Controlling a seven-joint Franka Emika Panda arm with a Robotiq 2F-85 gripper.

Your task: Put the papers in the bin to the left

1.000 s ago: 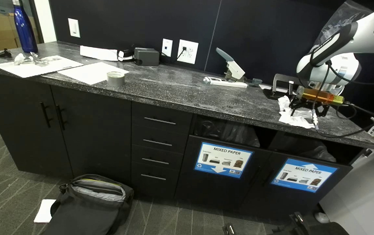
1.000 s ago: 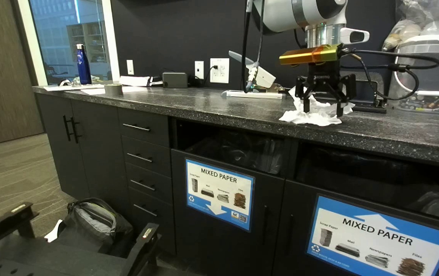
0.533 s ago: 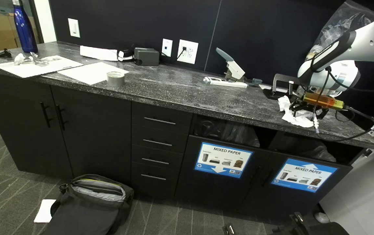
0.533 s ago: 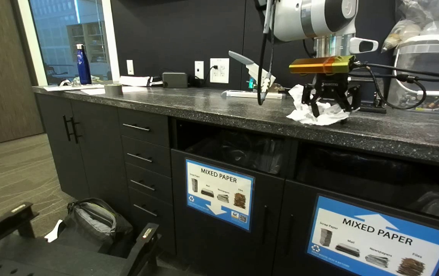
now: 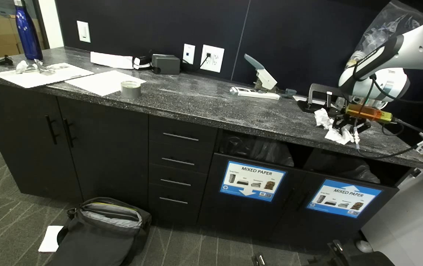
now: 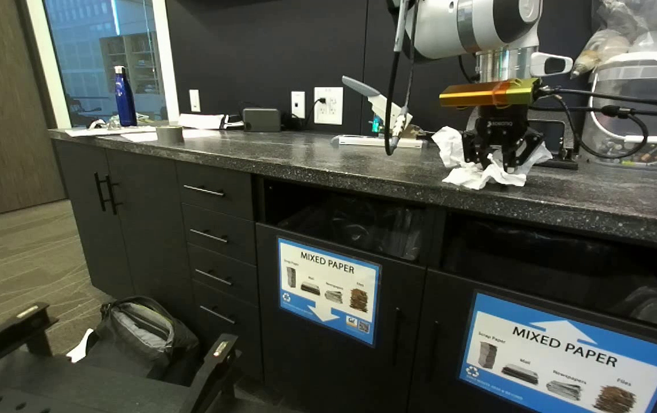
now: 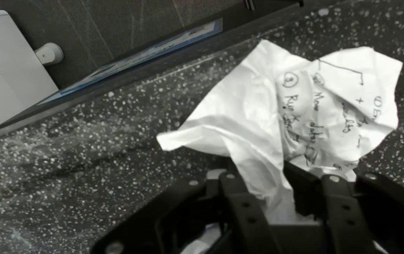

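The crumpled white papers (image 6: 480,176) lie on the counter near its front edge, under my gripper (image 6: 498,164). In the wrist view, a handwritten sheet (image 7: 251,102) is bunched up between the fingers (image 7: 302,183), which are pinched close together on it. The left fingertip is partly hidden behind a fold. A second crumpled part of the papers (image 5: 322,118) rests just beside the gripper. Below the counter is the bin to the left (image 5: 229,199), a black front with a blue-bordered label and an opening above it. A similar bin (image 6: 448,344) stands to its right.
A white stapler (image 5: 263,94) and a black hole punch (image 5: 320,96) stand behind the papers. Farther left are a tape roll (image 5: 130,89), flat white sheets (image 5: 100,82) and a blue bottle (image 5: 27,33). A clear tub (image 6: 644,109) stands at the back right.
My gripper has come down onto the papers and shifted slightly right in an exterior view. Its jaws have gone from wide open to close together, and the papers have bunched up and slid a little.
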